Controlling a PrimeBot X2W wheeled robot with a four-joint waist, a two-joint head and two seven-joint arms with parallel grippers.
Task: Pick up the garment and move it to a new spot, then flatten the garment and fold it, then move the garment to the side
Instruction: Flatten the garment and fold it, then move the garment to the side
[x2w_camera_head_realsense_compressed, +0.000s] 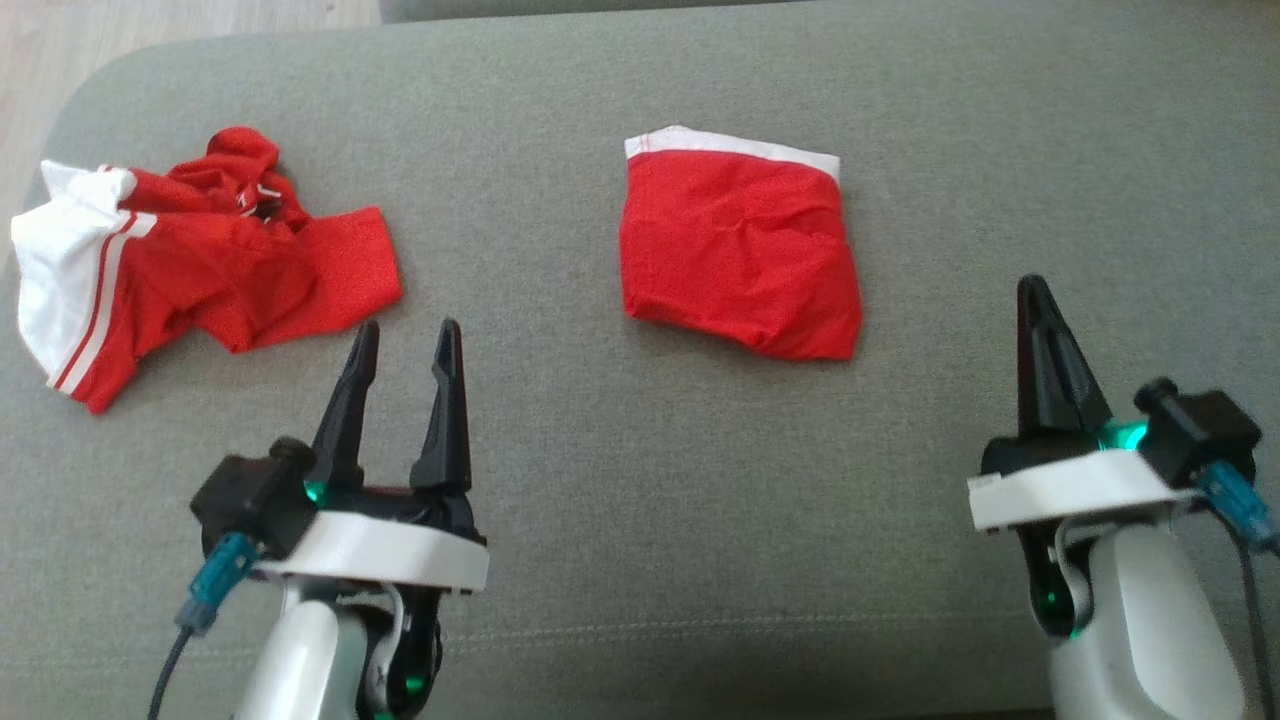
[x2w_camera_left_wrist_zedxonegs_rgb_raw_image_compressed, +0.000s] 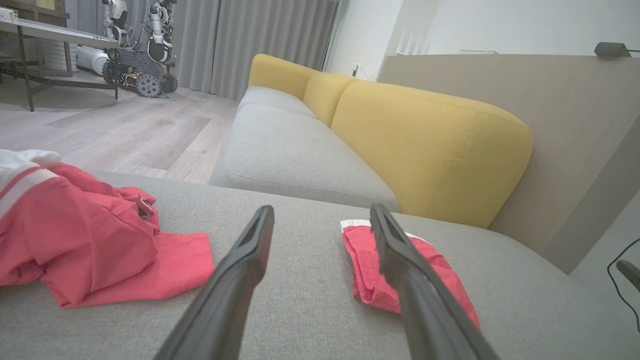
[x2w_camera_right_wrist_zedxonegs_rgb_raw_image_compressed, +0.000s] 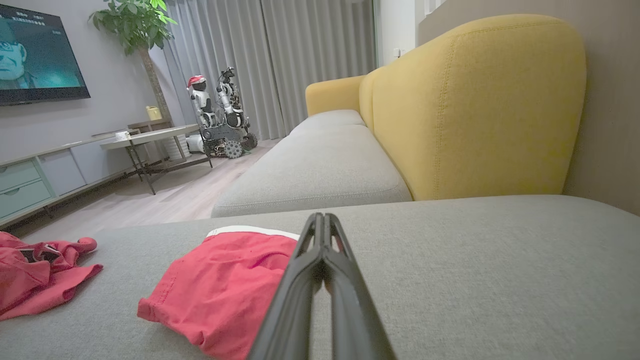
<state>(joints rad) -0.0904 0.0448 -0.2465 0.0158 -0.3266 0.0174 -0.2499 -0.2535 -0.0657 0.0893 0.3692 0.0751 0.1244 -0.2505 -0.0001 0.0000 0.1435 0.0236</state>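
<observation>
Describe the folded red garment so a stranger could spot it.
On the grey cushion before the robot lie two red garments. The folded garment is nearer the right gripper. Unlike the crumpled garment at left, it is a flat patch with one white edge.

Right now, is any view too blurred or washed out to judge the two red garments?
Head view: soft but evenly lit, the folded red cloth garment with white band casting a thin shadow; left wrist view: wide-angle bend, jaws blurred, crumpled red-and-white cloth garment washed to pink; right wrist view: same pink cast.
</observation>
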